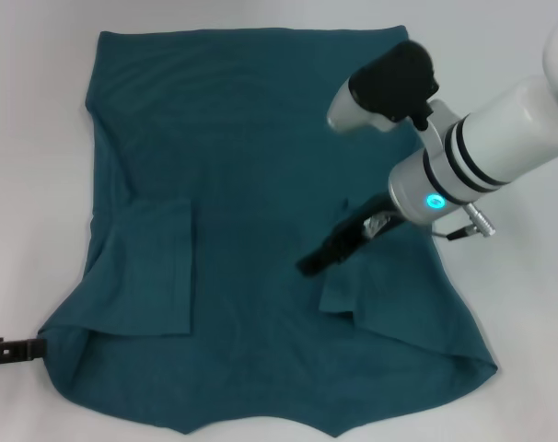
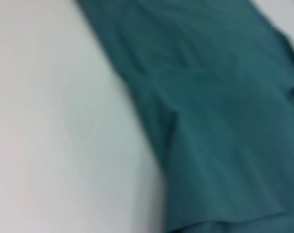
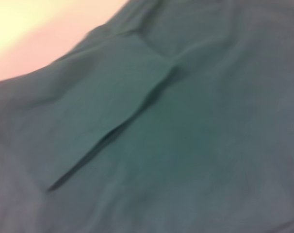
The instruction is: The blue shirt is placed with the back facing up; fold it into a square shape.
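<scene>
Teal soft-knit blue shirt [image 1: 261, 166] lies flat across the white desk [image 1: 30, 138]; right pincer [image 1: 330, 253] hovers mid-shirt, finger state unclear. Limp cloth; grip hems or sleeve edges.

No words, numbers, brand names or signs can be read anywhere in my views. The blue shirt [image 1: 261, 184] shows only plain teal cloth on its upward side, with no print or tag legible. My right arm's white casing carries a small glowing cyan dot, which is a light and not a character.
</scene>
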